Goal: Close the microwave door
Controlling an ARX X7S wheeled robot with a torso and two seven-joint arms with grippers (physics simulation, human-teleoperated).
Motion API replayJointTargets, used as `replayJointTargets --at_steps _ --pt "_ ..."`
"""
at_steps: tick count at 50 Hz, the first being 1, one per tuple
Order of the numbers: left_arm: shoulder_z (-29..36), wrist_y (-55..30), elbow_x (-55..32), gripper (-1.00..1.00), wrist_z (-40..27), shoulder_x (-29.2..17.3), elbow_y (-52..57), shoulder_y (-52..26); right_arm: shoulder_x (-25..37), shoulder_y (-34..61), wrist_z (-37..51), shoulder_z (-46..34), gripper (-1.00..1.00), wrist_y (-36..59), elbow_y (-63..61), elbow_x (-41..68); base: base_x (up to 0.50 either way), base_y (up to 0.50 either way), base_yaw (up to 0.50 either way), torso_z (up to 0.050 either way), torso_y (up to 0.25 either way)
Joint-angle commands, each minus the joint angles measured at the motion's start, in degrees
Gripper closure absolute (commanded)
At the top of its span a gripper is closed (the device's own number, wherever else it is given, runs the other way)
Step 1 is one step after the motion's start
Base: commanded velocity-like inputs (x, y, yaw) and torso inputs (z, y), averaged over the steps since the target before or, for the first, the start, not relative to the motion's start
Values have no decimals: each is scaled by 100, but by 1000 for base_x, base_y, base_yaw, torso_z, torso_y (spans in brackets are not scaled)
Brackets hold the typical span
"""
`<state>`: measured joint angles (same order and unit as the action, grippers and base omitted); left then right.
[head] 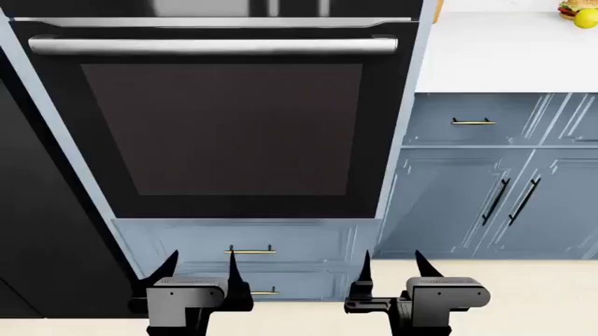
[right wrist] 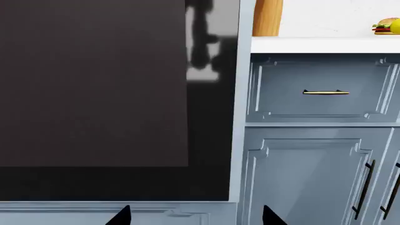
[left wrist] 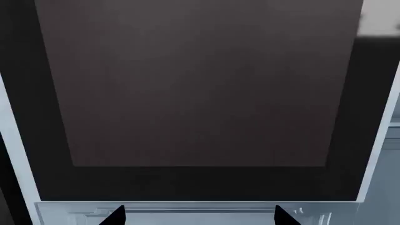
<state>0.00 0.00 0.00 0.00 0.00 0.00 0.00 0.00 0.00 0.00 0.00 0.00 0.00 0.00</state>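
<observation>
Apparently both arms sit low and idle at the bottom of the head view, parked in front of the built-in oven [head: 234, 126] and not reaching for anything: the left gripper [head: 201, 269] and the right gripper [head: 391, 267] each show spread fingertips with nothing between them, so both are released and empty. The oven fills the centre and upper left of that frame, its bar handle [head: 213, 46] across the top, its door shut. The microwave itself is not visible in any view; I judge it sits above the frame's top edge, so the head must tilt up first. Blue drawers [head: 248, 250] lie below, cabinets [head: 486, 196] at right under a white counter [head: 509, 56]. No brand, label or writing is readable anywhere.
</observation>
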Motion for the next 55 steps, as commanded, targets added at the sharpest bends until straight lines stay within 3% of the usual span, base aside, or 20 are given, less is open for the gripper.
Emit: replayJointTargets --at_steps 1,15,20,31,41,46,49,52,55 --pt "104 -1 -93 -100 -104 -90 4 -1 88 3 112 -112 -100 -10 10 93 0 0 0 0 0" --pt "333 -8 -311 -100 -375 -302 212 -7 305 -38 372 -297 -100 151 -335 421 0 0 0 0 0" --pt "366 -364 -379 -100 -481 -345 670 -34 369 -40 463 -345 -100 310 -577 441 0 0 0 0 0" --pt "300 -2234 -808 -100 -712 -519 2747 -769 705 305 651 -367 -100 1847 -2585 446 0 0 0 0 0" --pt "-119 -4772 -1653 -100 -1066 -608 5005 -2546 1116 1952 651 -356 -100 4445 -4702 539 0 0 0 0 0" --pt "-722 -6470 -2439 -100 -1344 -462 5903 -3957 1197 3279 604 -324 -100 6126 -5701 733 0 0 0 0 0" --pt "-1411 -7165 -4101 -100 -2372 -720 5996 -4808 1411 4167 879 -281 -100 6919 -5998 1270 0 0 0 0 0" --pt "-2368 -8035 -5951 -100 -3478 -787 5967 -5840 2462 5168 2912 8 -100 7191 -5998 3726 0 0 0 0 0" --pt "-3108 -8703 -7439 -100 -4458 -772 5732 -6726 2834 6035 3946 382 -100 7659 -5984 5826 0 0 0 0 0"
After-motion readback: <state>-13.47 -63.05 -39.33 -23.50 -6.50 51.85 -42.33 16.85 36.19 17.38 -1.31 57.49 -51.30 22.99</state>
